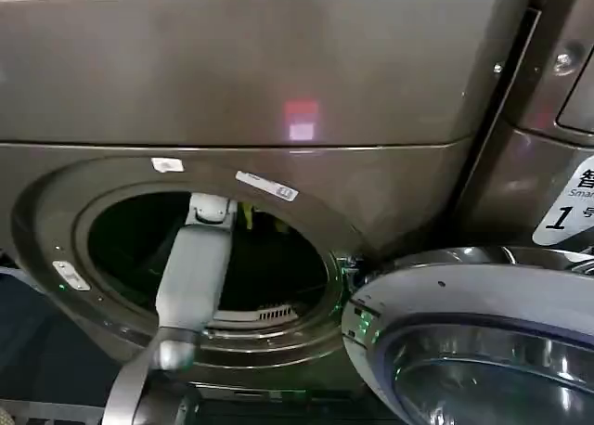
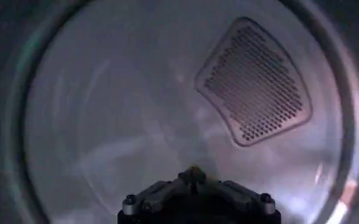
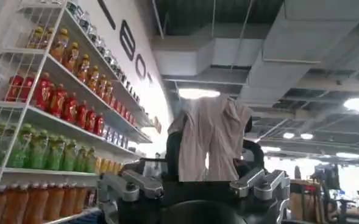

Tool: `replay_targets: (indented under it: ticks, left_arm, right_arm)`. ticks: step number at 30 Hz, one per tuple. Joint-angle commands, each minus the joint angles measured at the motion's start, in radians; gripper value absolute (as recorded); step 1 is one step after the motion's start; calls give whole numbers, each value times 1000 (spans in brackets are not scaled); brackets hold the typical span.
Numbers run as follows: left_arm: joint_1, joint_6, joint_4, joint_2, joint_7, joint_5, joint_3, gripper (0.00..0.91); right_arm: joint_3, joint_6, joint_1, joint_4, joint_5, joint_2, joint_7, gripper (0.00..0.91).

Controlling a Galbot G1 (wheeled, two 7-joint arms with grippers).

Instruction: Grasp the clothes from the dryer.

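Left claw (image 1: pixel 243 213) is deep in the dryer (image 1: pixel 278 91) by a sliver of yellow-green clothes (image 1: pixel 247 215) — grip state? Shut — nothing pulled out yet.

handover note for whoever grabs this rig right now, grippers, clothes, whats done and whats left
Left gripper: inside the dryer, arm reaching through the open porthole, facing the drum's rear wall and its perforated vent panel. Grip shut.
Right gripper: raised away from the machine, facing drink shelves, with a pale cloth hanging beyond it. Grip open.
Clothes: a yellow-green sliver beside the left wrist inside the drum, probably the bundle.
Done: door open, left arm in.
Left: locate the bundle, close on it, pull it out.
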Motion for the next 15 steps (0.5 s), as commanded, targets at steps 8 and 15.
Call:
replay_targets:
  ticks: [8, 15]
  left_arm:
    - [0, 32, -20, -8, -80, -102, 1, 0]
    - [5, 33, -23, -7, -73, -99, 2, 0]
  right_arm:
    - [17, -65, 7, 36, 58, 1, -19, 907]
    - [32, -103, 7, 36, 41, -10, -8, 907]
